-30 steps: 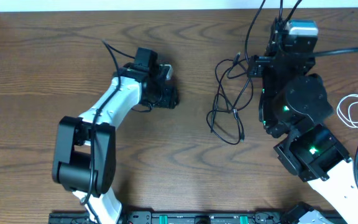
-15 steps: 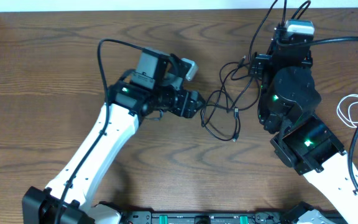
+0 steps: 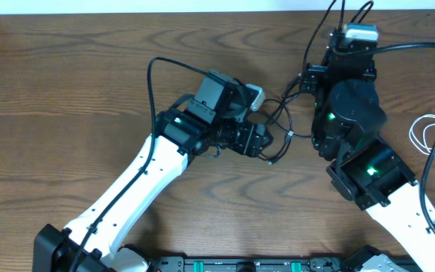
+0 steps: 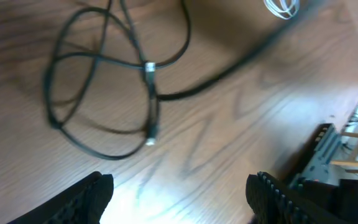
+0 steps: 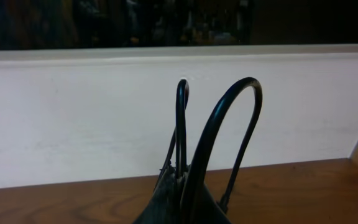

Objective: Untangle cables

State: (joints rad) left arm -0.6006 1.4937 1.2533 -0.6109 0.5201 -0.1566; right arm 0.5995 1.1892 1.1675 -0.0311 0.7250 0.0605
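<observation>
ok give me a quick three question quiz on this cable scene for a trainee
1. Fill in: seen from overhead, the white cable lies coiled near the ____ edge of the table.
2. True or false: the left gripper is shut on the black cable.
3. What is the right gripper shut on? A the white cable; B the black cable; C nothing.

Key: 1 right. 2 false, its jaws stand open above the black cable's loops. 3 B, black loops rise from its closed fingers.
</observation>
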